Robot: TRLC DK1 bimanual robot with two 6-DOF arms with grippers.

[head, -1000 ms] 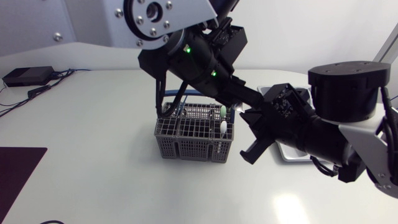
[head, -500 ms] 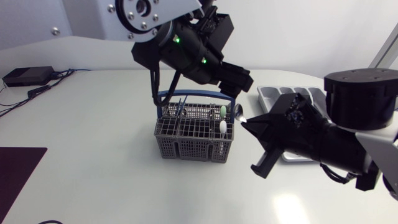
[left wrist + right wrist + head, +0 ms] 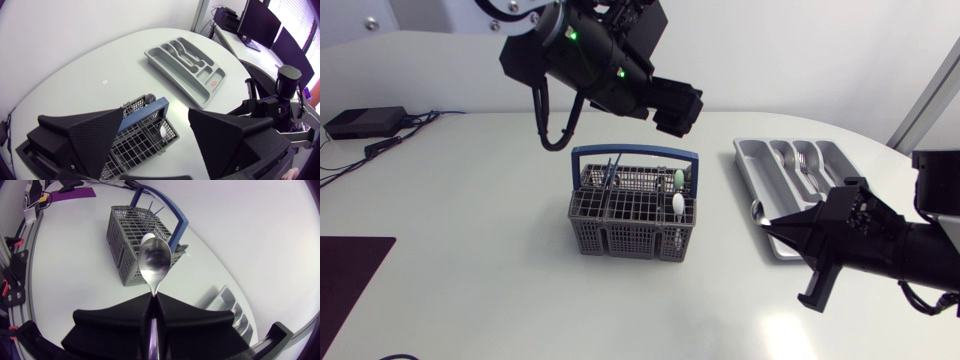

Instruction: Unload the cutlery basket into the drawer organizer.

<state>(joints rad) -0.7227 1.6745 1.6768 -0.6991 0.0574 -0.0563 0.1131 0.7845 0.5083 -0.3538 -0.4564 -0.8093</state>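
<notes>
The grey cutlery basket (image 3: 633,215) with a blue handle (image 3: 634,153) stands mid-table and holds a white-handled piece (image 3: 677,203), a green-handled piece and some dark ones. My left gripper (image 3: 678,106) hangs open above and behind it. In its wrist view its fingers (image 3: 97,134) stand wide apart over the basket (image 3: 142,142). My right gripper (image 3: 778,229) is right of the basket, in front of the grey drawer organizer (image 3: 760,160), and is shut on a metal spoon (image 3: 154,265). The spoon's bowl (image 3: 757,211) points toward the basket (image 3: 135,232).
The organizer (image 3: 186,64) holds several metal pieces in its far compartments (image 3: 804,160). A black box with cables (image 3: 365,122) sits at the far left edge. A dark mat (image 3: 348,272) lies at the front left corner.
My left gripper has opened and drawn up and back to the left. My right arm has pulled away to the right and toward the front with the spoon, uncovering the organizer.
</notes>
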